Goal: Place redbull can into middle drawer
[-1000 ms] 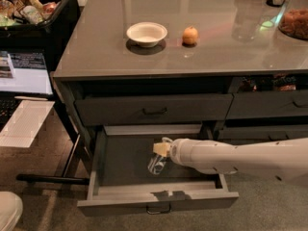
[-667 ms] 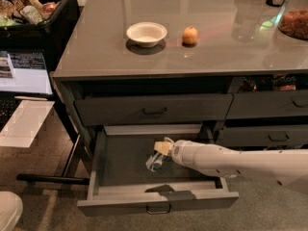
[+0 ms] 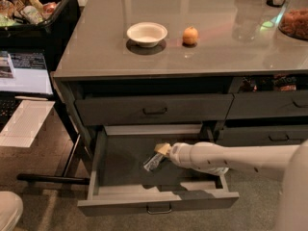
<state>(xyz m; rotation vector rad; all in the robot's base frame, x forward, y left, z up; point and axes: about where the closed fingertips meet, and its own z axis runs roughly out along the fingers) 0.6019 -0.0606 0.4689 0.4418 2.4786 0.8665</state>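
Far to the left of the gripper and higher up, a black bin of packaged snacks point(image 3: 33, 6) sat beside the counter, with a lit laptop screen point(image 3: 26, 73) below it. Up and a little left of the gripper, a white bowl point(image 3: 147, 33) stood on the grey countertop point(image 3: 96, 52). The redbull can point(image 3: 151, 163) hung tilted just below and left of the gripper point(image 3: 159, 154), inside the open middle drawer point(image 3: 120, 205), its lower end near the drawer floor. The fingers were closed narrowly on the can's upper end. The drawer box surrounded the gripper on all sides, its front panel lying below and nearer the camera. Directly above was a closed drawer front with a dark bar handle point(image 3: 154, 110). Higher and slightly right, a small orange fruit point(image 3: 190, 35) rested on the counter. The pale arm point(image 3: 231, 159) stretched away to the right.
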